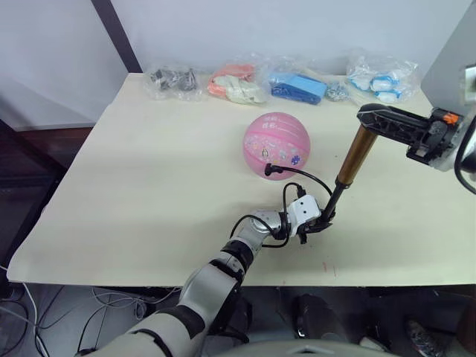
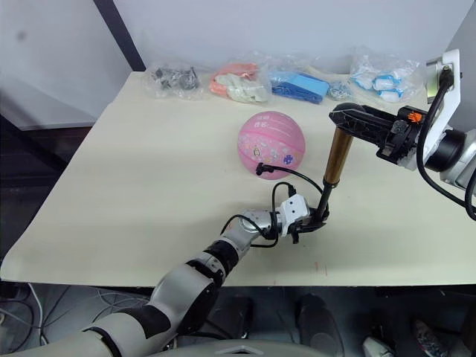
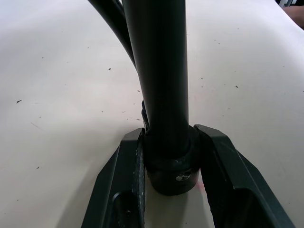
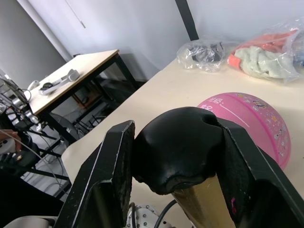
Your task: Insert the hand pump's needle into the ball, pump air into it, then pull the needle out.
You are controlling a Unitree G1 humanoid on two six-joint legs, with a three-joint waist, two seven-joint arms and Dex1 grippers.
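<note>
I am standing at a pale cream worktop (image 1: 149, 186) with both arms reaching over it. My left hand (image 1: 318, 222) is low near the front edge, clenched around the black bottom end of the hand pump (image 1: 355, 158); in the left wrist view the two dark fingers (image 3: 121, 190) press against either side of the pump's round black base, which sits just above the worktop surface. The pump rises from there, tilted, its gold-brass cylinder leaning up and to my right. My right hand (image 2: 355, 123) is raised above the worktop on the right side, grasping the pump's black T-handle (image 4: 178, 147) between its two fingers (image 4: 102, 180), with the brass cylinder directly beneath the handle.

A thin black hose (image 1: 309, 178) curves from the pump's lower end up and across to the ball (image 1: 277, 145). The ball is pink with small cartoon prints and rests on the worktop, a little beyond my left hand and towards the middle. The hose's small black fitting (image 1: 269, 169) meets the ball's near lower side; the needle itself is too small to tell.

Along the far edge of the worktop lie four clear plastic bags in a row: one with dark parts (image 1: 175, 78), one with orange and pale items (image 1: 236, 83), one with blue items (image 1: 297, 85), and one with white and blue pieces (image 1: 381, 78).
</note>
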